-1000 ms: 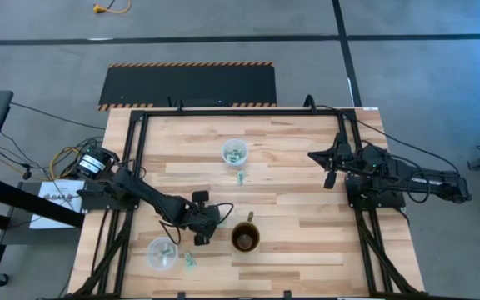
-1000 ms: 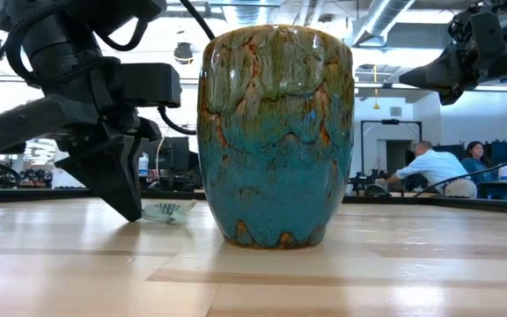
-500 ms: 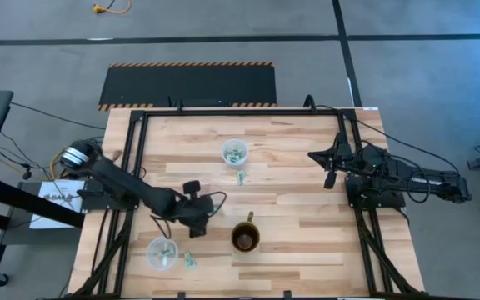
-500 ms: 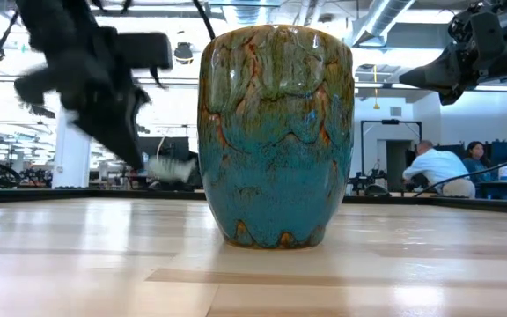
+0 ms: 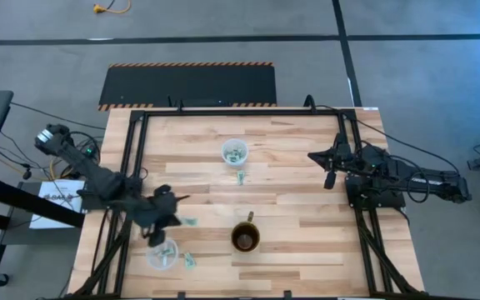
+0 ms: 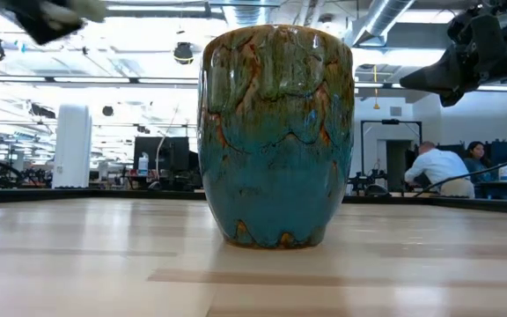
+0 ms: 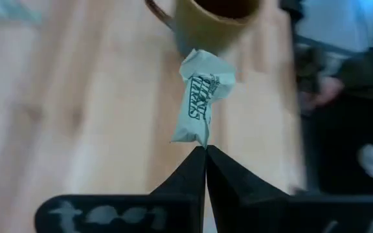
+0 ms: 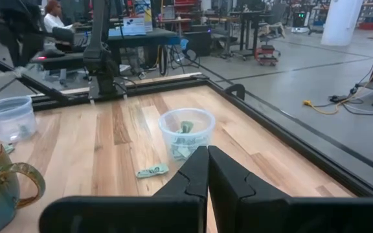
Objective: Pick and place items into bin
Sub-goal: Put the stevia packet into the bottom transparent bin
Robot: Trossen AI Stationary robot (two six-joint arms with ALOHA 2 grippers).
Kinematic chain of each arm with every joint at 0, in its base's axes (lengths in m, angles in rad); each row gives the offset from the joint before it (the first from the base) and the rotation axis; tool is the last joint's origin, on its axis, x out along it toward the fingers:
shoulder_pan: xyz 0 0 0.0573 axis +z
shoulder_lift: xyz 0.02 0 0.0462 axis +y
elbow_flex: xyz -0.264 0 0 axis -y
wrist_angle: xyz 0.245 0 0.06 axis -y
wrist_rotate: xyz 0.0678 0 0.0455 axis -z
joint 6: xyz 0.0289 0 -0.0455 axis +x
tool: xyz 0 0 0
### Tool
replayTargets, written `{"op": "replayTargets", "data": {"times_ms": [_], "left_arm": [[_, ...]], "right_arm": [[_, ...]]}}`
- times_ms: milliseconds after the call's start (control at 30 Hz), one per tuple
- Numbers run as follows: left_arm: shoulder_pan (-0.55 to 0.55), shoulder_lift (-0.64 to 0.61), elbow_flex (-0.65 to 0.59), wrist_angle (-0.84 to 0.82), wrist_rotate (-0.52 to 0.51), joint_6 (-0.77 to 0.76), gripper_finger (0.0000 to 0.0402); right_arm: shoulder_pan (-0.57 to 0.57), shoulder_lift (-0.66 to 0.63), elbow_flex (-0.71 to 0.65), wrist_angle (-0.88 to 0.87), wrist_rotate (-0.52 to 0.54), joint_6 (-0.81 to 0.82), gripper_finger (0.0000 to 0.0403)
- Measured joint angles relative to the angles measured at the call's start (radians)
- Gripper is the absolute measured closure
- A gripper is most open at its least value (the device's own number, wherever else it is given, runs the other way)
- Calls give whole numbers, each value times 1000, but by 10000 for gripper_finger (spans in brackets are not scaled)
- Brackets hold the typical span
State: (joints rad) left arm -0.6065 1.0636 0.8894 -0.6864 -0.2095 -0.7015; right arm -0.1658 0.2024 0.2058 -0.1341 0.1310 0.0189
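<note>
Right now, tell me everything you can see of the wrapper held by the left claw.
The wrapper is a small, pale green-and-white crumpled piece with dark print on one face, looking like thin foil or paper. The shut left claw pinches it at one corner, so it hangs clear of the wooden table, near the mug, touching nothing else.

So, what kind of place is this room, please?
Probably a robotics lab or workshop: a wooden table in a metal frame, concrete floor with equipment carts behind, and people at desks under exposed ceiling ducts.
</note>
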Motion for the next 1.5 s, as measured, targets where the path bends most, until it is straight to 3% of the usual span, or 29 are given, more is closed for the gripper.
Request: {"op": "replayTargets", "data": {"times_ms": [267,500,733,967,1333,1500], "left_arm": [[-173,-108,0,-157,98,-490,401],[-303,-46,0,-170,133,-783,401],[-331,114,0,-169,173,-787,401],[-320,220,0,-158,299,-747,401],[-319,224,0,-152,221,-759,399],[-308,224,0,-153,220,-764,359]], "right_arm": [[0,0,0,-1,0,0,403],[0,0,0,-2,0,0,403],[0,0,0,-2,0,0,403],[0,0,0,-2,0,0,403],[0,0,0,-2,0,0,403],[0,0,0,-2,0,0,403]]}}
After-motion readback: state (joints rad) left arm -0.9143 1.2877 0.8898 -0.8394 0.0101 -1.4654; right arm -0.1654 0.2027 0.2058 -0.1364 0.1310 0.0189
